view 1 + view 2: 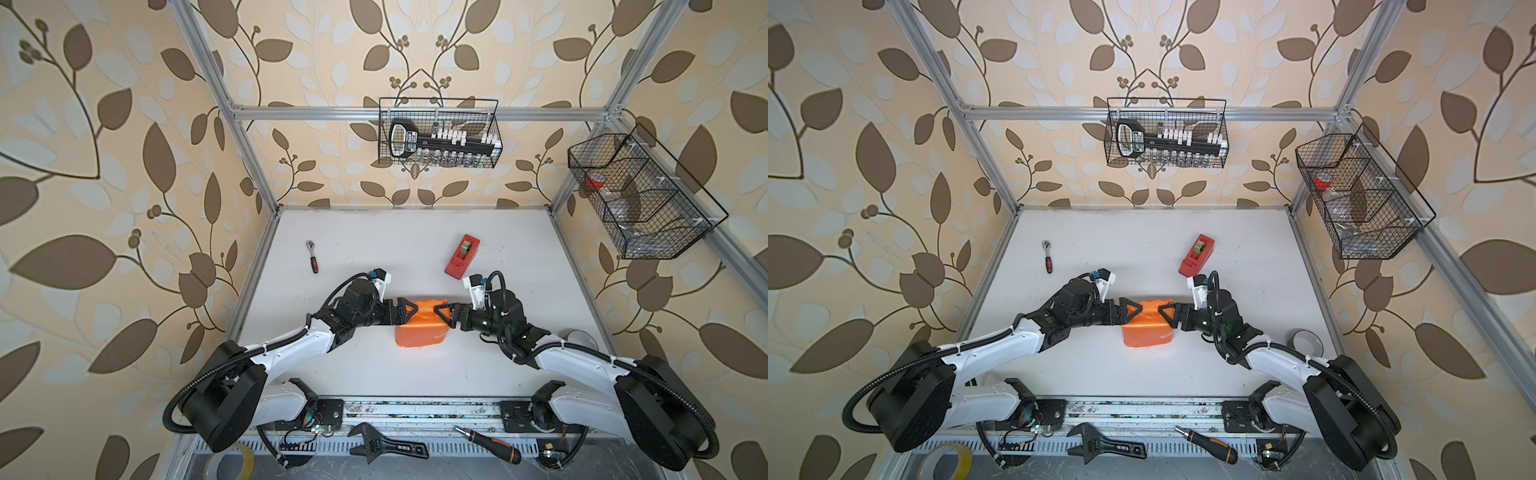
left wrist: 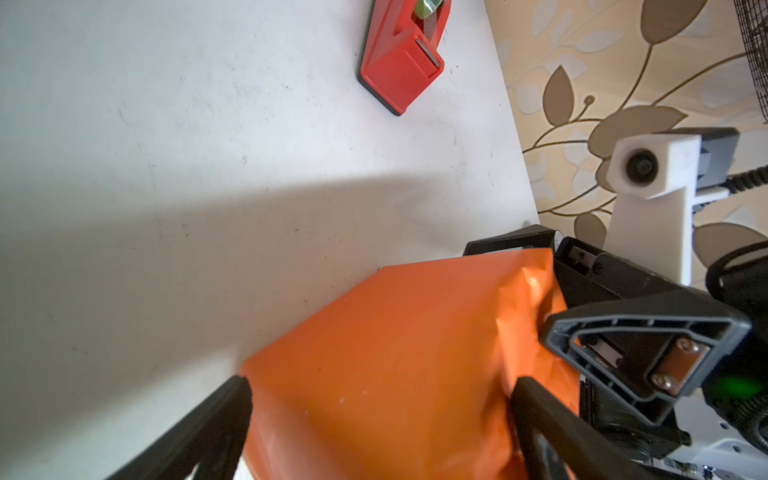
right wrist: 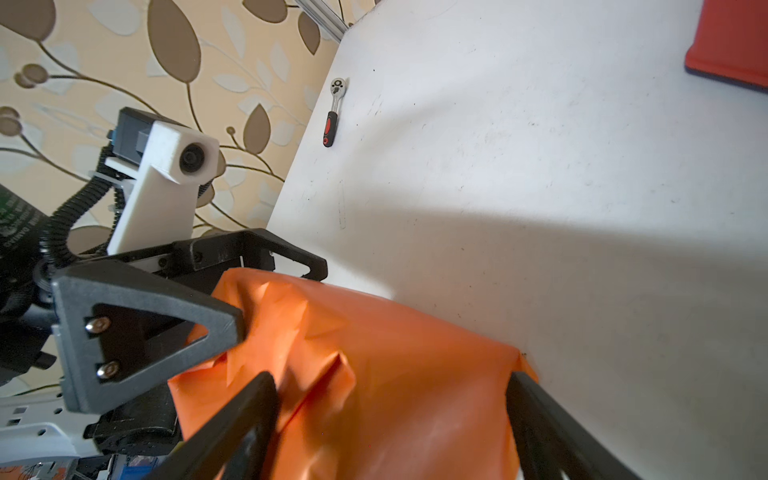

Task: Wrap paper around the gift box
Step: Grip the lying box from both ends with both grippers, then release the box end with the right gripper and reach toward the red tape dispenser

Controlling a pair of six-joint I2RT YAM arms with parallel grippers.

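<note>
Paper (image 1: 419, 337) covers box (hidden) mid surface (image 1: 374, 374), L gripper (image 1: 409, 313) & R gripper (image 1: 441, 316) both spread wide, straddling its ends; risk: creased end folds prob. spring open if either backs off, or uneven push slides it.

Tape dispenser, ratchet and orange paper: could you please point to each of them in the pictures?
Tape dispenser (image 1: 459, 262), in a top view, on its red body.
Ratchet (image 1: 314, 264), in a top view, on its handle.
Orange paper (image 1: 417, 332), in a top view, on its near face.
</note>
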